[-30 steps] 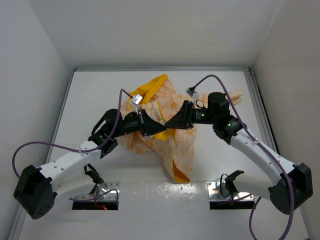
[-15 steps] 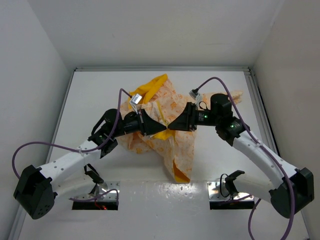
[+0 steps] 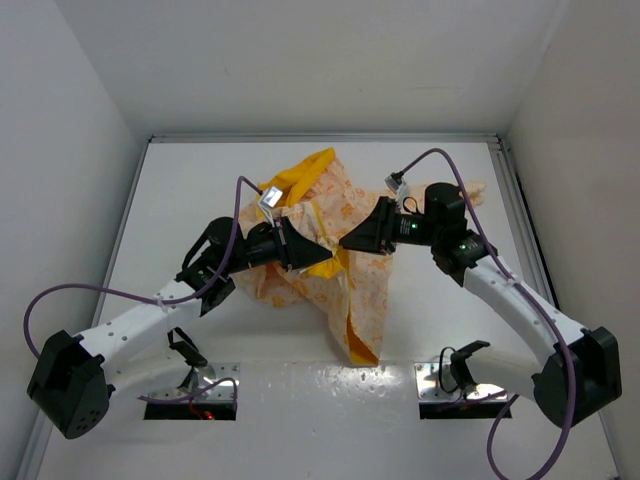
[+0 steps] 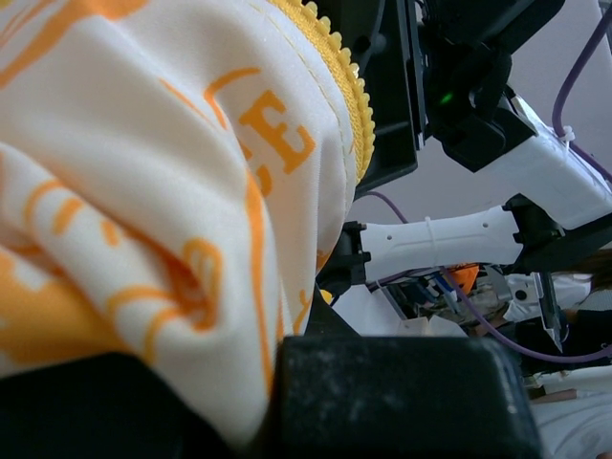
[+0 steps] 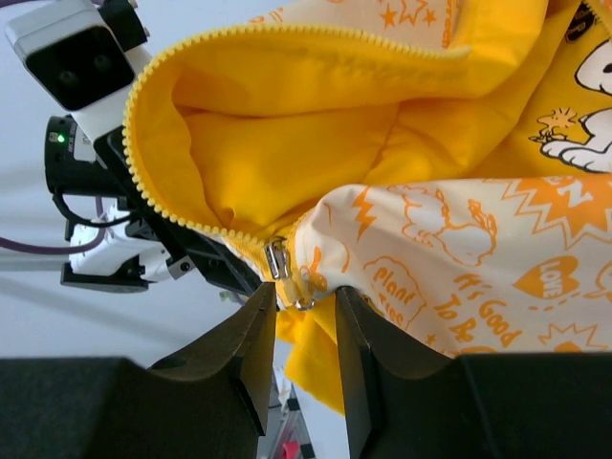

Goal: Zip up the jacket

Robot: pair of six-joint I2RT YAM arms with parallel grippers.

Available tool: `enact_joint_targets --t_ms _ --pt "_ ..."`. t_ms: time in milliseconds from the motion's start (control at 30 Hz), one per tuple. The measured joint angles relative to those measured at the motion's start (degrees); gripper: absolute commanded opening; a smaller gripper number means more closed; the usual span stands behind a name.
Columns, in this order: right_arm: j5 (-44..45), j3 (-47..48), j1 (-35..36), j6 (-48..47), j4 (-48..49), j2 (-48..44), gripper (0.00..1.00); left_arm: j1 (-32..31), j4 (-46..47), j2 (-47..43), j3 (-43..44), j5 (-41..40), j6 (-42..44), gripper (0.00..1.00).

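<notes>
Jacket [image 3: 360, 290] lies crumpled mid-table [image 3: 200, 190], between the 2 arms, with yellow lining [image 3: 305, 170] turned up at the far end and a narrow fold trailing toward the near edge. From overhead, both gripper tips converge on the same spot over the fabric, close together, and contact there is too small to resolve. A cream piece [image 3: 478, 188] shows beyond the right arm, partly covered by it, so it cannot be told which part of the garment it is. Left gripper [image 3: 325, 262] is pressed together on the jacket. In its wrist view, cream printed cloth drapes over the fingers and hides the tips, and only blurred black blocks show along the bottom edge. Zipper teeth [image 4: 356, 105] run along the curved cloth edge there. Behind that edge sits the right arm's white link [image 4: 430, 244], and the clutter past it is hard to make out. Right gripper [image 5: 304, 298] has its 2 fingers either side of the zipper slider [image 5: 278, 261]. The metal pull hangs into the gap, yellow cloth fills the space between the fingers, and it reads as not yet a pinch on the jacket at the slider, with the fingers not fully together. Above the slider the 2 tooth rows are apart, showing lining between them. Below it, folds hide the zipper. A cartoon print [image 5: 588, 72] is cut off by the right frame edge. The left arm's wrist camera [image 5: 76, 57] shows top left in that view.
</notes>
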Motion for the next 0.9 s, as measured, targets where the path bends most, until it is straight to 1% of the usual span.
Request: enact_joint_targets --t_ms 200,333,533,900 --pt "-0.6 0.0 0.2 2.0 3.5 1.9 0.32 0.0 0.1 0.0 0.0 0.0 0.0 0.00" --pt "-0.4 0.0 1.4 3.0 4.1 2.3 0.34 0.0 0.7 0.0 0.0 0.2 0.0 0.00" --pt "0.7 -0.1 2.6 3.9 4.1 2.1 0.34 0.0 1.5 0.0 0.0 0.7 0.0 0.00" --pt "0.9 0.2 0.9 6.3 5.8 2.5 0.33 0.0 2.2 0.0 -0.2 -0.3 0.0 0.00"
